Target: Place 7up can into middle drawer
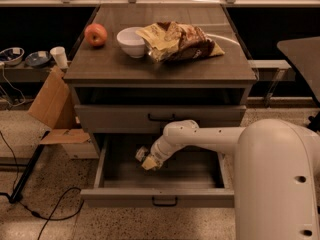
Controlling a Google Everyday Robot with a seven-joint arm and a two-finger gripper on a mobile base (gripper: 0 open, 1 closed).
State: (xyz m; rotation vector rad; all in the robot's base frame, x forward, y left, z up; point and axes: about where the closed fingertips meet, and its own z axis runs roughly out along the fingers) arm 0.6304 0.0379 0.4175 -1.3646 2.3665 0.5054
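The 7up can (150, 162) is a small pale can, tilted, low inside the open drawer (165, 196), which is pulled out below a closed drawer (160, 118). My gripper (146, 158) reaches down into the left half of the open drawer at the end of my white arm (200, 136) and is opening at the can. The can is just above or on the drawer floor; I cannot tell which.
On the cabinet top (100, 66) are a red apple (95, 34), a white bowl (131, 42) and a chip bag (180, 41). A cardboard box (52, 106) leans at the cabinet's left, with cables (30, 204) on the floor. A white paper cup (59, 57) stands on a side shelf.
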